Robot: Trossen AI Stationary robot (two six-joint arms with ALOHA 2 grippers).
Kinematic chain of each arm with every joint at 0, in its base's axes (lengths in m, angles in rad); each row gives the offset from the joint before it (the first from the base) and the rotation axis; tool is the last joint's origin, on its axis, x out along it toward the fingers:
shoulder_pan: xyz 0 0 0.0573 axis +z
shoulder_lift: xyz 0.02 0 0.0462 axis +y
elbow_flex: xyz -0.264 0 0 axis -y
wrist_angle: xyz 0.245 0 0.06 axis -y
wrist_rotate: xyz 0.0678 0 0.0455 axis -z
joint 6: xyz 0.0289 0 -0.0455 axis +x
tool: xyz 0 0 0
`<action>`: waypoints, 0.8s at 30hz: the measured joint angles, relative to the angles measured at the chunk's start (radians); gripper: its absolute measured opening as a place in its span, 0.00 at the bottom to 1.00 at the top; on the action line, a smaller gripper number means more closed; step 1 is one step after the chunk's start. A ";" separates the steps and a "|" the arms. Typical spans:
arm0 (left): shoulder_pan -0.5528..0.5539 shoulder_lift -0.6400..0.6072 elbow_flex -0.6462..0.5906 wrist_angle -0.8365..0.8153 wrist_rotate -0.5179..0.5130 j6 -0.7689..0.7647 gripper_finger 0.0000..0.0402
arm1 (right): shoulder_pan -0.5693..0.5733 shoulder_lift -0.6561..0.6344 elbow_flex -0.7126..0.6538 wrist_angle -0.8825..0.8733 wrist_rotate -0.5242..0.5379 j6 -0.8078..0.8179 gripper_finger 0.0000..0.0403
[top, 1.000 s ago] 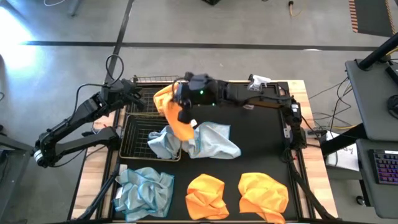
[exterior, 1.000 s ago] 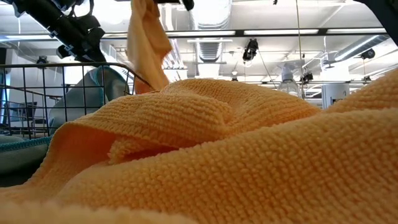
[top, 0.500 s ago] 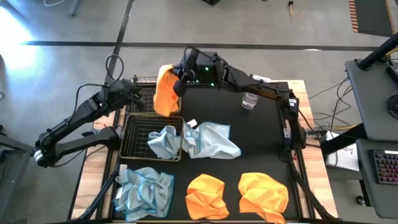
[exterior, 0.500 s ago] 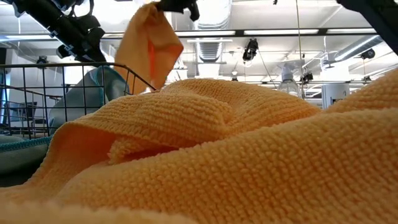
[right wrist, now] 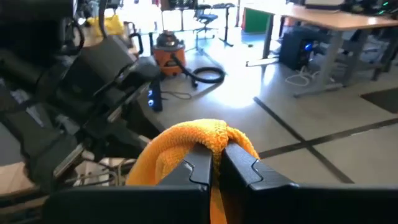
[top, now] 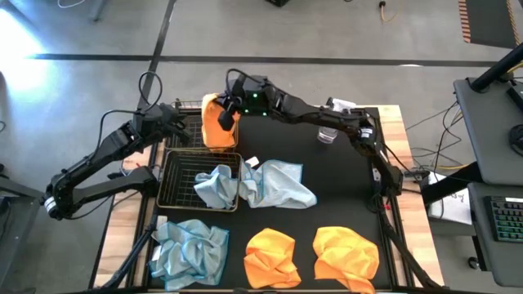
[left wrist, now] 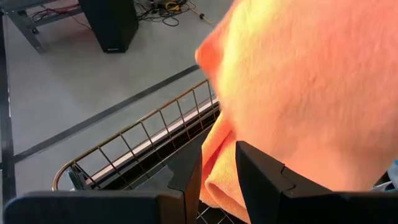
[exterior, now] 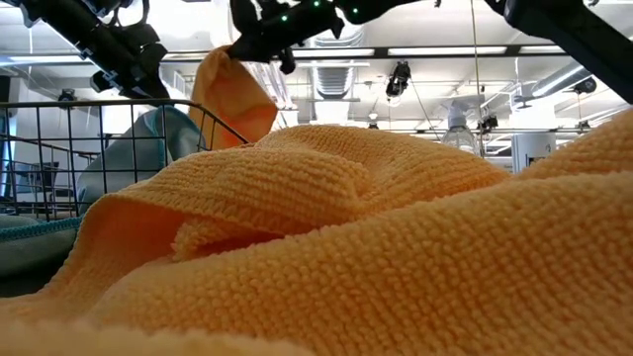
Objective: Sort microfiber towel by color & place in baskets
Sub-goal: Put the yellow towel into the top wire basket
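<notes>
My right gripper reaches level across the far side of the table, shut on an orange towel that hangs over the far basket. The towel also shows in the low view and fills the left wrist view. My left gripper waits beside that basket's left end, its fingers slightly apart with nothing between them. A pale blue towel lies draped over the near basket, whose right rim it overhangs. My right gripper pinches a bunched fold at the orange towel's top between its two fingers, which come level from the table's right side. The towel hangs slack below the fingers; whether its lower end touches the basket I cannot tell.
Another blue towel lies at the near left. Two orange towels lie along the near edge, one filling the low view. A clear bottle stands at the far right.
My right gripper has carried the orange towel toward the table's far left corner and sunk a little, rolling its wrist. The towel, earlier hanging above the near basket and the blue towel, now hangs lower over the far basket.
</notes>
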 joint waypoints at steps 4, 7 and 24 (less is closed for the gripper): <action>0.000 0.000 0.000 0.000 0.000 0.000 0.21 | 0.000 0.018 0.000 0.015 -0.069 0.000 0.02; 0.000 0.000 0.000 0.000 0.000 0.000 0.21 | 0.000 0.029 0.000 0.019 -0.109 0.001 0.02; 0.000 0.001 0.000 0.000 0.000 0.000 0.21 | 0.001 0.033 0.000 -0.066 -0.220 0.044 0.25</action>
